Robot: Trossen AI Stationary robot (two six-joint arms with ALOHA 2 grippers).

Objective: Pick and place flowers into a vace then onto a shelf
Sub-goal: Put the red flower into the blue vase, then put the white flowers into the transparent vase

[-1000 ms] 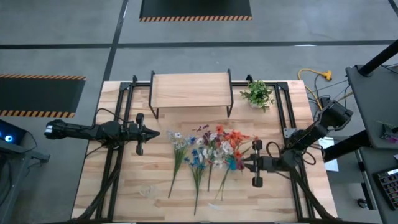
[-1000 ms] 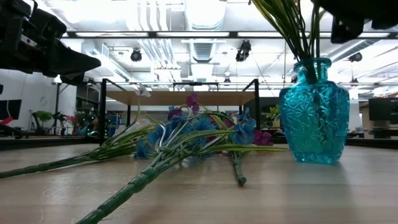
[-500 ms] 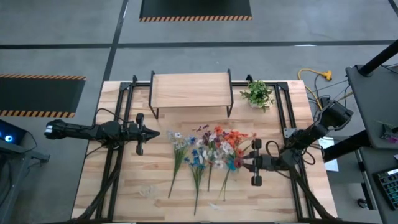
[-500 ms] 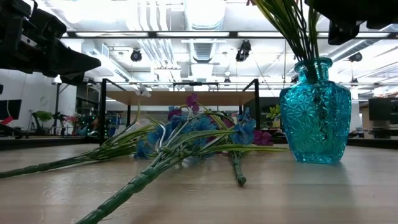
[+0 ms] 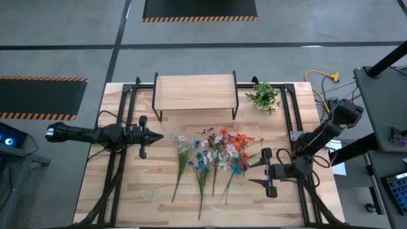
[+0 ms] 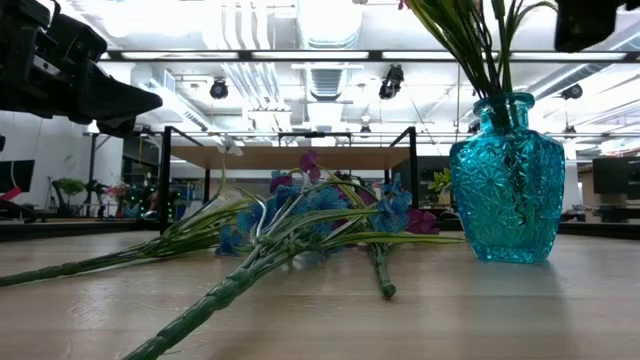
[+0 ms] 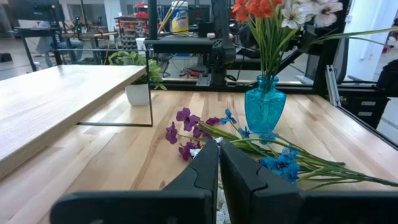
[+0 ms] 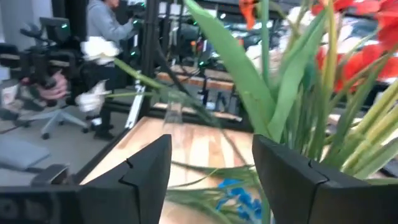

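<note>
A blue glass vase point(image 6: 505, 180) stands upright on its base on the table, right of centre, holding orange-red and white flowers point(image 7: 270, 12) by their green stems point(image 6: 470, 45). More flowers point(image 5: 197, 159) with blue, white and purple blooms lie flat on the tabletop to its left. The shelf point(image 5: 196, 92) stands on its black legs at the far edge. My right gripper point(image 5: 251, 172) is open just right of the vase, its fingers point(image 8: 149, 168) short of the stems. My left gripper point(image 5: 166, 135) hovers shut left of the lying flowers.
A small bushy green plant point(image 5: 262, 95) in a white pot stands right of the shelf. Black frame rails point(image 5: 121, 127) run along both table sides. A person point(image 8: 106, 25) stands in the room beyond the table. Bare wood lies along the near edge.
My right gripper has opened and let go of the stems in the vase, then drawn back a little toward the table's right and near edges and risen. The vase and its flowers stay upright where they were.
</note>
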